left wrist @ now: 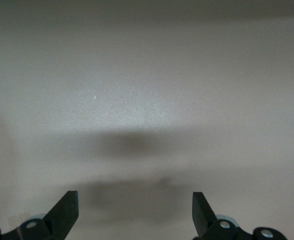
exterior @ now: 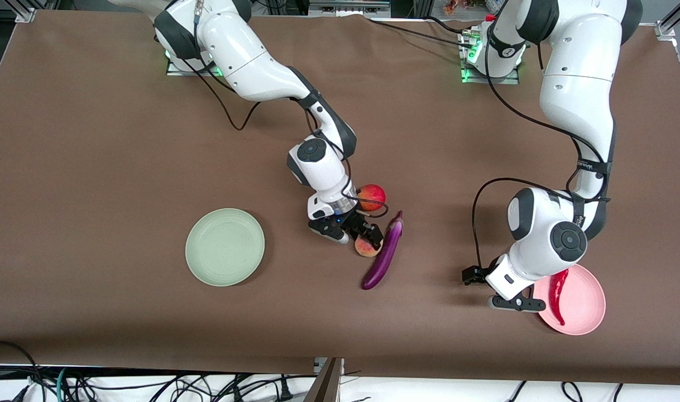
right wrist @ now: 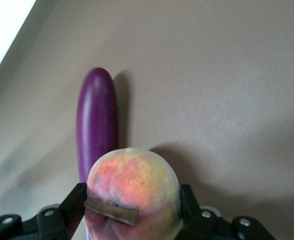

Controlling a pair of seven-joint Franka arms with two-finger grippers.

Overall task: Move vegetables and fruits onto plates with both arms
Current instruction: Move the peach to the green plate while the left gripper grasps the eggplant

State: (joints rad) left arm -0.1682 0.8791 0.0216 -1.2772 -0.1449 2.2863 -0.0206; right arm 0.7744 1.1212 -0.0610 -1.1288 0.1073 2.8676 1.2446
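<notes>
My right gripper [exterior: 365, 235] is shut on the orange-pink peach [exterior: 367, 247], low at the table; in the right wrist view its fingers [right wrist: 72, 205] press both sides of the peach [right wrist: 131, 185]. The purple eggplant [exterior: 383, 257] lies right beside the peach and also shows in the right wrist view [right wrist: 95, 125]. The red pomegranate-like fruit [exterior: 372, 195] sits farther from the front camera, partly hidden by the right hand. The red chili [exterior: 558, 290] lies on the pink plate [exterior: 588, 312]. My left gripper [exterior: 495, 289] is open and empty over bare cloth beside the pink plate, as the left wrist view [left wrist: 135, 210] shows.
The mint green plate [exterior: 225, 247] sits empty toward the right arm's end of the table. Brown cloth covers the table [exterior: 94, 167]. Cables trail from both arms, and more hang below the table's front edge.
</notes>
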